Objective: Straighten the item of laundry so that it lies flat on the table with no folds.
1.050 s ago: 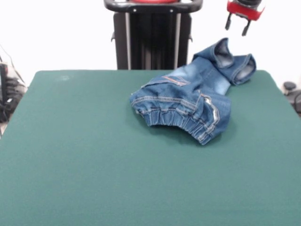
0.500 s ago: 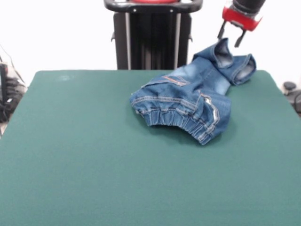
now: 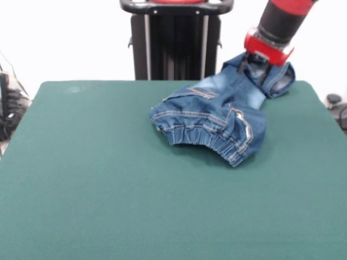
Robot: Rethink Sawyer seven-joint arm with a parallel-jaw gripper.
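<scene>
Clearly soft and limp, the jeans (image 3: 217,116) lie bunched toward the far right of the green tabletop (image 3: 108,189), legs doubled over, elastic waistband facing the camera. Denim looks fairly thick, so folds should drag rather than slip. The pincer (image 3: 254,72), prongs apart, hovers above the legs in front of the raised cuff, a sensible place to grip and pull outward.

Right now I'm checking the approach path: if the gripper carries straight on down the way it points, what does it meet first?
The gripper points down at the jeans, so it would probably meet the legs first, though depth is unclear from one view.
</scene>
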